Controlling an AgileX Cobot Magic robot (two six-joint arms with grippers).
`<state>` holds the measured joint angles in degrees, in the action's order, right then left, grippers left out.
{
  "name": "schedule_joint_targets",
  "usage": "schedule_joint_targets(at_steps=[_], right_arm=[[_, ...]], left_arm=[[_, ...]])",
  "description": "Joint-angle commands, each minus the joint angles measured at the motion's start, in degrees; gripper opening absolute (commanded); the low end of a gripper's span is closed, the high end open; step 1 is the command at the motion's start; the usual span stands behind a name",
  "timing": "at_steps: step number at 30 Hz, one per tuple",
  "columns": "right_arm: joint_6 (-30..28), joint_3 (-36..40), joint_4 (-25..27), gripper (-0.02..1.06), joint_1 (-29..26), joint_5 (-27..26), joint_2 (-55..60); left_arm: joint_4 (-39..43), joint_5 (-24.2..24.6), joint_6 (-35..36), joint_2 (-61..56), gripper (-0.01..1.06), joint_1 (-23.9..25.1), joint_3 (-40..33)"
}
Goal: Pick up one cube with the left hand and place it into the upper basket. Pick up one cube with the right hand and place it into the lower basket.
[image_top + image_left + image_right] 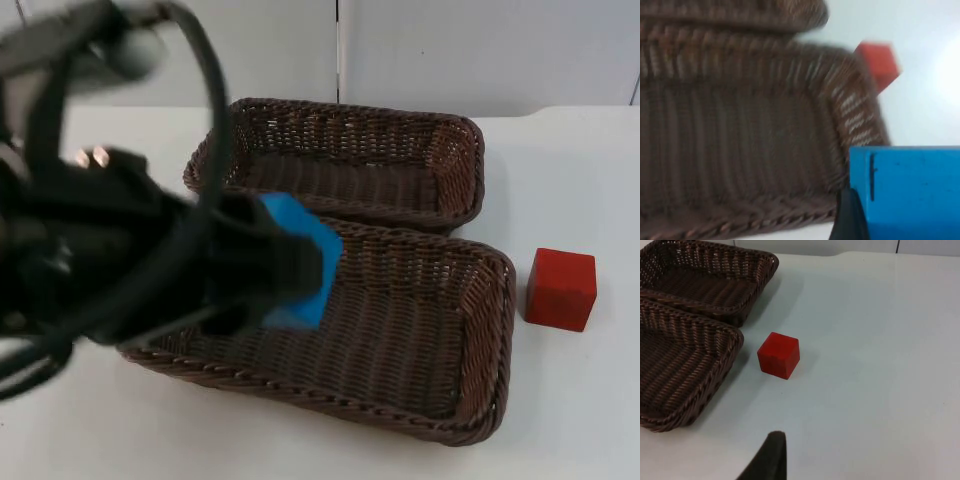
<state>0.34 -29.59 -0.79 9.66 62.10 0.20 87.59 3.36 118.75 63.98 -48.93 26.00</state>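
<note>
Top view: my left claw [285,270] clamps the blue cube [300,262] above the lower basket [480,395].
Releasing here would land it in the wrong basket; my right claw is empty, whether open or closed I cannot tell.

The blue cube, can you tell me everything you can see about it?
The bright blue cube looks smooth and solid, with flat matte faces and sharp edges. The left claw holds it in the air, tilted a little, over the left part of the lower brown woven basket. In the left wrist view a thin dark line marks one face, and a black finger presses against its side. It touches nothing else.
</note>
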Motion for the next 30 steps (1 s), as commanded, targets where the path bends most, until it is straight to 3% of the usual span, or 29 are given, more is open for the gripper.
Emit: schedule_joint_targets(at_steps=[1, 12, 25, 30], right_arm=[[0.0, 0.1, -0.3, 1.05, 0.3, -0.3, -0.2], [0.0, 0.1, -0.3, 1.05, 0.3, -0.3, -0.2], [0.0, 0.1, -0.3, 1.05, 0.3, -0.3, -0.2], [0.0, 0.1, -0.3, 1.05, 0.3, -0.3, -0.2]], left_arm=[[0.4, 0.8, -0.5, -2.6, 0.00, -0.3, -0.1], [3.7, 4.5, -2.4, -4.5, 0.00, -0.3, 0.1], [3.5, 15.6, -15.7, -4.4, 0.00, -0.3, 4.1], [1.7, 16.2, -19.7, -3.6, 0.00, 2.0, 7.4]])
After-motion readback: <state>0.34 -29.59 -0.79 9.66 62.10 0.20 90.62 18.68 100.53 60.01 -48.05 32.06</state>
